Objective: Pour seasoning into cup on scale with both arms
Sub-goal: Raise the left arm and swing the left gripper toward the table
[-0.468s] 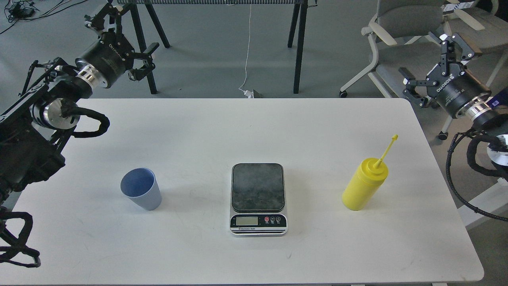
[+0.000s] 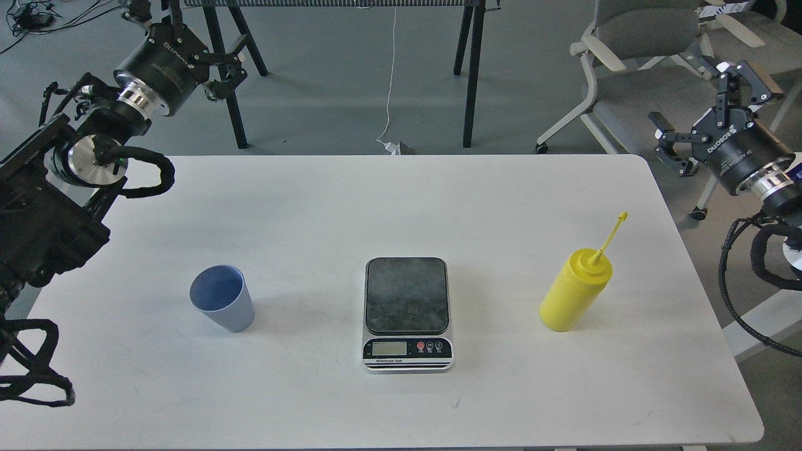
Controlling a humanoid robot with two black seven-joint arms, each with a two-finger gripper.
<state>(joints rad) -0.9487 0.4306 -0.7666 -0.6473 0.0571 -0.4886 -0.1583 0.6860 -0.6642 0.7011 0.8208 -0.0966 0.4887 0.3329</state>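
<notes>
Head view shows the seasoning bottle (image 2: 575, 290) upright on the table's (image 2: 401, 200) right, nozzle leaning up-right. Left gripper (image 2: 188, 34) and right gripper (image 2: 714, 119) are raised beyond the table, jaws spread, empty.

On the white table (image 2: 388, 207), the scale (image 2: 407, 313) sits at centre, plate bare. The blue cup (image 2: 222, 305) stands upright at left, the yellow bottle (image 2: 575, 289) at right. The left gripper (image 2: 188, 37) at upper left and the right gripper (image 2: 711, 116) at upper right both hang spread wide, off the table.
</notes>
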